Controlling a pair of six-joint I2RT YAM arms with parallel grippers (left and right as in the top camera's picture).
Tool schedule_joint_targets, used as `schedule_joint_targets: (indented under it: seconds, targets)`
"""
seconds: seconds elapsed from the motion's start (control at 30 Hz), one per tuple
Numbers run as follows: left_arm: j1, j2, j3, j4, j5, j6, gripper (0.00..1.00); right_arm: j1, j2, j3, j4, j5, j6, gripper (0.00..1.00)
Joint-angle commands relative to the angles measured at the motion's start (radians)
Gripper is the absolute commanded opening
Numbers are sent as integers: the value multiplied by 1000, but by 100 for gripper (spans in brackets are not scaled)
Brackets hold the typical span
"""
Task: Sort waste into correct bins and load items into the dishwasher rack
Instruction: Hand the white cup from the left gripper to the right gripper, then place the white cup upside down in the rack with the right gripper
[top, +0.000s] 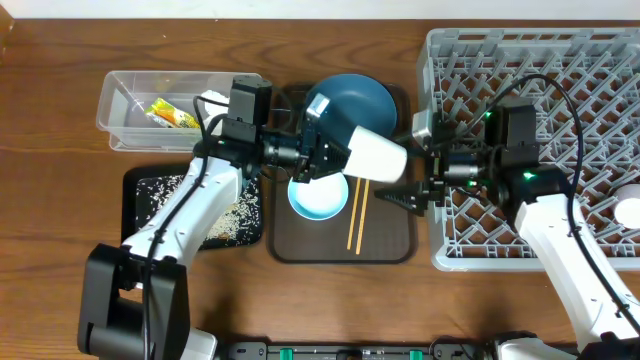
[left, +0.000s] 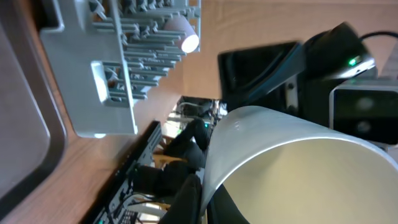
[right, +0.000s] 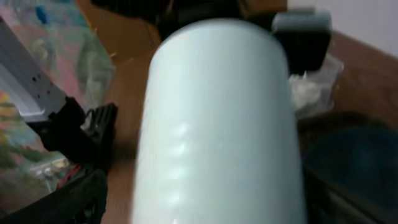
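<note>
A pale white cup (top: 378, 154) lies on its side in the air above the brown tray (top: 390, 246). My left gripper (top: 335, 152) is shut on the cup's rim (left: 214, 155), one finger inside and one outside. My right gripper (top: 412, 165) is open, its fingers (top: 400, 197) standing on either side of the cup's closed end, apart from it. In the right wrist view the cup (right: 217, 124) fills the space between the fingers (right: 84, 196). The dark-blue plate (top: 350, 98), white bowl (top: 318, 198) and chopsticks (top: 358, 215) lie on the tray. The grey dishwasher rack (top: 560, 60) stands at right.
A clear tub (top: 120, 108) at back left holds a yellow-green wrapper (top: 172, 116) and a white tissue (top: 210, 98). A black tray (top: 140, 185) with rice scraps (top: 240, 215) lies in front of it. Another cup (top: 628, 208) lies in the rack.
</note>
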Motion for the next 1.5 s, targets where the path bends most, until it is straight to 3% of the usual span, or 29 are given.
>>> schedule_joint_targets:
  seconds: [0.0,0.27,0.4,0.5,0.63,0.8,0.93,1.07,1.17,1.23,1.47]
  targets:
    - [-5,9,8,1,49,-1,6,11,-1,-1,39,-32,88,91]
    - [-5,9,8,1,49,-1,5,11,-1,-1,53,-33,95,68]
    - [-5,9,8,1,48,0,10,11,-1,-1,42,-33,95,54]
    - [-5,9,8,1,27,57,29,11,-1,-1,14,-24,97,52]
    - [-5,9,7,-22,-85,171,35,10,-1,-1,-37,105,184,52]
    - [-5,9,7,-181,-366,286,46,-2,-2,0,-105,321,250,55]
    - [11,-9,7,-332,-583,394,48,-40,-23,36,-220,495,263,54]
    - [39,-78,7,-439,-747,480,48,-116,-42,138,-410,676,263,60]
    - [48,-157,7,-502,-903,502,48,-194,-42,240,-545,771,275,58]
    - [48,-207,7,-526,-989,505,48,-254,-42,302,-613,865,325,52]
    - [48,-275,7,-535,-1061,506,48,-449,-26,386,-683,970,363,50]
